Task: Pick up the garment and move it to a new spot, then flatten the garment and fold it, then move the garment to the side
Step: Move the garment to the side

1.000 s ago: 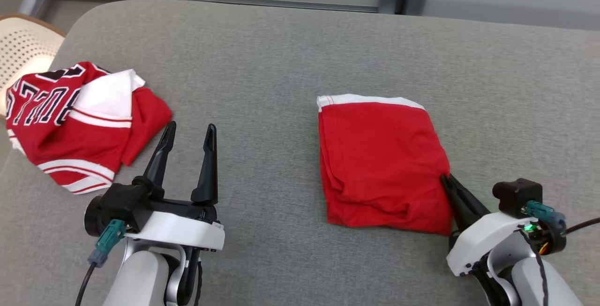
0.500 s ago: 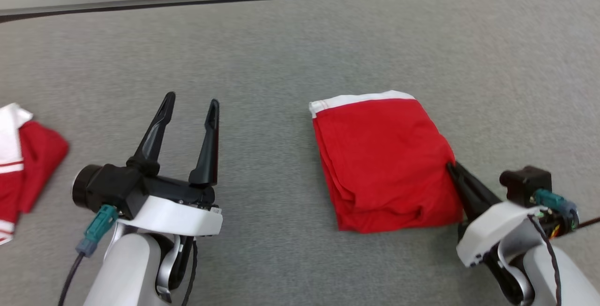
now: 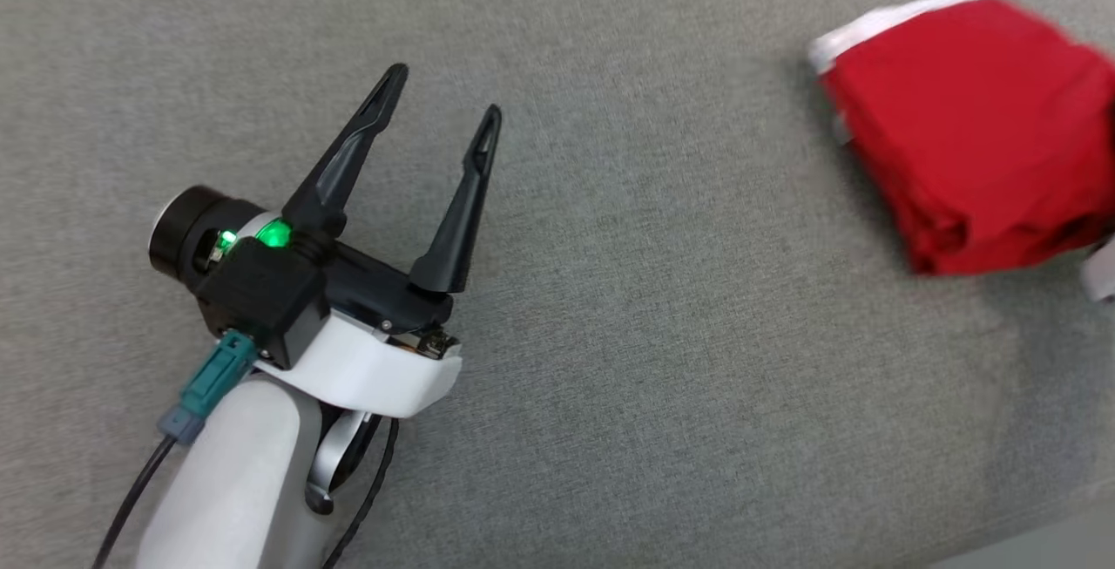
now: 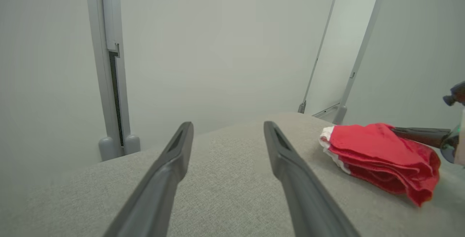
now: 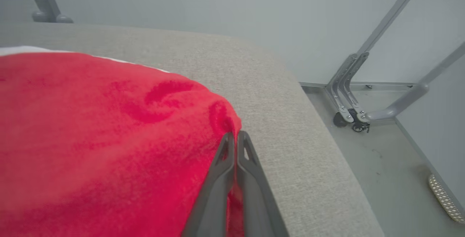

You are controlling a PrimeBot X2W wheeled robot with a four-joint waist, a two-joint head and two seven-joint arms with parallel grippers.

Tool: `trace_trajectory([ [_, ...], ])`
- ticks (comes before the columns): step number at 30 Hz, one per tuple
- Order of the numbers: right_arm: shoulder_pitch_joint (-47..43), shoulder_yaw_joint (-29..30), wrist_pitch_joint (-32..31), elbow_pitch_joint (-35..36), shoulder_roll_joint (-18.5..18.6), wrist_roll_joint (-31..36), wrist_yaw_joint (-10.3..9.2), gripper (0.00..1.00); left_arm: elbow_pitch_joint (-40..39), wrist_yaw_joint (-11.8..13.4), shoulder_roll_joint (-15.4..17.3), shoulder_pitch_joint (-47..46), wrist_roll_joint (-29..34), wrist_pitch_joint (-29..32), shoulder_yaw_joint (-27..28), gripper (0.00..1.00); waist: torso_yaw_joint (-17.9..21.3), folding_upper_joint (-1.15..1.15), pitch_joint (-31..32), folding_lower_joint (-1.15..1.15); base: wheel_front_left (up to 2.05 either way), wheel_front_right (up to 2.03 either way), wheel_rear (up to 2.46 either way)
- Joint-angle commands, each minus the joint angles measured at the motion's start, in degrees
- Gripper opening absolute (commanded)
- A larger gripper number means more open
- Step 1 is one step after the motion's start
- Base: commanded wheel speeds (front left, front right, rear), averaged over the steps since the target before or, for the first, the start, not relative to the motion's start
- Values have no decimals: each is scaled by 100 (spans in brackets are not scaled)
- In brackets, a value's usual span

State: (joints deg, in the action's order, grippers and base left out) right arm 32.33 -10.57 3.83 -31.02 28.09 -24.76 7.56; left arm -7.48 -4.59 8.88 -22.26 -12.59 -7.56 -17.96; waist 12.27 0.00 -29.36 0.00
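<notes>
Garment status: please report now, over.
Left tool open, empty, above grey table. Right tool shut on edge of folded red garment, which lies on the table. No obstacle seen around it.

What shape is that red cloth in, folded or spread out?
Folded: the red garment is a compact bundle, with stacked layers showing along its edge in the left wrist view.

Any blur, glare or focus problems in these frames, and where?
Head view: the red garment is smeared by motion, the left end effector is crisp. Right wrist view: the garment near the lens looks soft. Left wrist view: flat, even light, no glare.
</notes>
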Motion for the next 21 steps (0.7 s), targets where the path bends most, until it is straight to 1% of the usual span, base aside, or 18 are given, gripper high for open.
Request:
trace_trajectory([
  [1, 205, 185, 124, -206, 202, -56, -13, 0, -77, -55, 50, -171, 45, 33, -69, 100, 211, 0, -421, 0, 0, 0, 0],
  [5, 489, 595, 281, -672, 547, -99, -13, 0, -154, -103, 51, -372, 70, 96, -240, 100, 145, 0, -669, 0, 0, 0, 0],
  [8, 617, 657, 289, -939, 563, -156, -12, 0, -168, -127, 78, -472, 62, 124, -291, 100, 123, 0, -802, 0, 0, 0, 0],
  [9, 652, 669, 236, -1066, 530, -172, -14, 14, -155, -136, 84, -488, 47, 120, -299, 100, 123, 0, -822, 0, 0, 0, 0],
  [10, 688, 675, 272, -1141, 482, -193, -13, 45, -139, -141, 86, -508, 34, 115, -304, 100, 123, 0, -835, 0, 0, 0, 0],
  [11, 715, 737, 339, -1265, 464, -184, -13, 100, -130, -139, 91, -527, 22, 108, -305, 100, 126, 0, -845, 0, 0, 0, 0],
  [12, 712, 797, 453, -1376, 440, -134, -14, 100, -100, -139, 93, -534, 9, 91, -302, 100, 123, 0, -839, 0, 0, 0, 0],
  [16, 516, 1051, 878, -1711, 150, -80, -13, 100, 25, -94, 118, -432, -67, 9, -234, 100, 120, 0, -683, 0, 0, 0, 0],
  [18, 348, 1195, 1019, -1743, 18, -87, -13, 100, 90, -35, 154, -341, -90, -25, -165, 100, 116, 0, -550, 0, 0, 0, 0],
  [20, 146, 1338, 1115, -1573, -152, -74, -13, 100, 152, 34, 171, -234, -129, -70, -94, 100, 112, 0, -394, 0, 0, 0, 0],
  [21, 146, 1338, 1115, -1573, -152, -74, -13, 100, 152, 34, 171, -234, -129, -70, -94, 100, 112, 0, -394, 0, 0, 0, 0],
])
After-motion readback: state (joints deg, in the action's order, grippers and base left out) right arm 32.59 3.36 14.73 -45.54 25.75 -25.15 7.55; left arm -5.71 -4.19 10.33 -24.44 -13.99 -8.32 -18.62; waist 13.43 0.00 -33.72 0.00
